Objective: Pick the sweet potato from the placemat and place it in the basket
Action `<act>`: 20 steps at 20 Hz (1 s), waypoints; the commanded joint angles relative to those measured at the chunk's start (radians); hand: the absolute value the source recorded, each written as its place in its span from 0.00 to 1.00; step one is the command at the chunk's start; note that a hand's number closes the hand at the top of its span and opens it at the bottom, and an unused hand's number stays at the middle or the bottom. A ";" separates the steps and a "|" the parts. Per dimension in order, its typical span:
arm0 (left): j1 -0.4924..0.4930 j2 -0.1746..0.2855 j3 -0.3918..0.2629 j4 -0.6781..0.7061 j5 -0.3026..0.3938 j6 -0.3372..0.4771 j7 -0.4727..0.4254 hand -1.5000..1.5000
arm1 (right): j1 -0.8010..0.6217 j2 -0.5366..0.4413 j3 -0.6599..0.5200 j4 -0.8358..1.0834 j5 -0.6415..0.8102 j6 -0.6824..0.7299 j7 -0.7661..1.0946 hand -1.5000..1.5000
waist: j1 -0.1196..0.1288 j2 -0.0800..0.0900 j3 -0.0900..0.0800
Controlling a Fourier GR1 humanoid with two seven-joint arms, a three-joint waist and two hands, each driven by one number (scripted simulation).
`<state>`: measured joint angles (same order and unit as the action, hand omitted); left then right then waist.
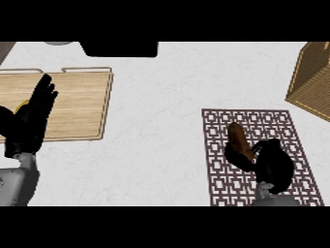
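Squarely on the brown lattice-patterned placemat [267,126] lies the long, tapered sweet potato [236,138], the right robot hand [273,164] curled round its lower end. The left robot hand [26,121] rests open and straight over a pale wooden tray [82,106]; the woven wicker basket [324,77] stands well apart on the white bench [160,97].

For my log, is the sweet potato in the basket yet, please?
Out: the sweet potato is on the placemat, away from the basket.
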<state>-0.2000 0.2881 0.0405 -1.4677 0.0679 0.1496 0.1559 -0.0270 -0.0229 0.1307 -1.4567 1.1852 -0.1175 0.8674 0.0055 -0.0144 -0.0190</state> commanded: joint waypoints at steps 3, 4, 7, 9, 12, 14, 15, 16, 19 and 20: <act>-0.022 -0.016 -0.026 0.002 0.000 -0.015 0.001 0.50 | 0.005 0.021 0.184 -0.003 -0.302 0.026 -0.413 1.00 | 0.038 0.021 0.032; -0.003 -0.020 -0.024 0.003 -0.012 0.001 -0.008 0.50 | 0.001 0.021 0.176 -0.017 -0.366 0.003 -0.462 1.00 | 0.041 0.021 0.031; 0.013 -0.004 0.009 0.020 -0.005 0.003 -0.036 0.50 | 0.041 0.022 0.148 -0.087 -0.504 -0.016 -0.678 1.00 | 0.002 0.015 0.025; 0.006 -0.005 0.007 0.008 0.004 -0.001 -0.002 0.50 | 0.065 0.012 0.107 -0.129 -0.609 -0.016 -0.805 1.00 | -0.012 0.012 0.025; 0.019 0.031 0.035 0.001 0.026 -0.033 0.007 0.50 | 0.062 -0.010 0.037 -0.196 -0.738 0.025 -0.907 1.00 | -0.011 0.011 0.021; 0.016 0.021 0.028 0.000 0.004 -0.017 -0.002 0.50 | 0.095 -0.048 -0.015 -0.268 -0.809 0.063 -0.942 1.00 | -0.017 0.011 0.020; 0.013 -0.020 -0.010 -0.036 -0.027 0.020 0.006 0.50 | 0.081 -0.046 -0.047 -0.279 -0.825 0.064 -0.909 1.00 | -0.014 0.012 0.020; 0.043 -0.014 -0.002 -0.012 -0.020 -0.007 -0.021 0.50 | 0.092 -0.070 -0.044 -0.356 -0.840 0.112 -0.864 1.00 | -0.013 0.012 0.019; -0.045 -0.011 0.011 0.038 -0.027 0.001 0.015 0.50 | -0.014 -0.079 -0.072 -0.442 -0.767 0.082 -0.719 1.00 | -0.014 0.014 0.018; 0.033 -0.023 0.006 -0.039 -0.040 0.019 0.010 0.50 | 0.018 -0.091 -0.111 -0.454 -0.787 0.078 -0.715 1.00 | -0.008 0.013 0.019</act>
<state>-0.1829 0.2800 0.0520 -1.4760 0.0494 0.1503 0.1529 0.0237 -0.0851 0.0864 -1.8193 0.4225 -0.0521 0.0793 -0.0051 -0.0020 0.0003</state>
